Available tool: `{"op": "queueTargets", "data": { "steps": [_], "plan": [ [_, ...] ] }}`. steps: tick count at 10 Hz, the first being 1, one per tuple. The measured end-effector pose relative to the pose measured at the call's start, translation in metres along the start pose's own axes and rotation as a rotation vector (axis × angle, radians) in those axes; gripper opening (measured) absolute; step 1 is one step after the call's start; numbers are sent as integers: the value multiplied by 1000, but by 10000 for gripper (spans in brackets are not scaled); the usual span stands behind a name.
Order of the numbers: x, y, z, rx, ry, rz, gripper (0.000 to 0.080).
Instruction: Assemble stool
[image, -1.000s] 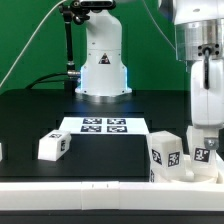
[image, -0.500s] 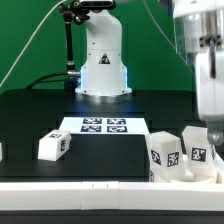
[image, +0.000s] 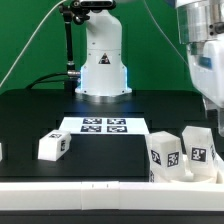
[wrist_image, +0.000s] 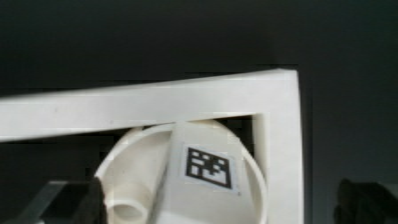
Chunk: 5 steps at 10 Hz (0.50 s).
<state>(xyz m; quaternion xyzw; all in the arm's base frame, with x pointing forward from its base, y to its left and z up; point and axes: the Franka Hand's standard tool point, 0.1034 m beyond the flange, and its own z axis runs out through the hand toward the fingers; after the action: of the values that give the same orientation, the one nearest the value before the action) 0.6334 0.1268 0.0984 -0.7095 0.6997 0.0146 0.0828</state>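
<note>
The round white seat (wrist_image: 169, 170), with a black-and-white tag on it, lies in the corner of the white border rail (wrist_image: 160, 95). In the exterior view it is a white tagged cluster (image: 168, 155) at the front right, with a tagged leg (image: 199, 150) standing on or against it. Another leg (image: 52, 146) lies on the table at the exterior view's left. My gripper (image: 212, 104) hangs above the right cluster. In the wrist view my gripper (wrist_image: 214, 205) is open and empty, with its dark fingers (wrist_image: 63, 200) apart on either side of the seat.
The marker board (image: 103, 125) lies mid-table in front of the robot base (image: 102, 60). The white border rail (image: 100, 186) runs along the front edge. A small white piece (image: 2, 151) shows at the exterior view's far left edge.
My gripper has risen from down at the tagged leg on the right cluster to above it, and the leg stays in place.
</note>
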Motion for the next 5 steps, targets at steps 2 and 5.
{"op": "queueTargets", "data": {
  "steps": [2, 5],
  "plan": [
    [-2, -1, -3, -11, 11, -268, 649],
    [-2, -5, -6, -10, 19, -541, 649]
  ]
}}
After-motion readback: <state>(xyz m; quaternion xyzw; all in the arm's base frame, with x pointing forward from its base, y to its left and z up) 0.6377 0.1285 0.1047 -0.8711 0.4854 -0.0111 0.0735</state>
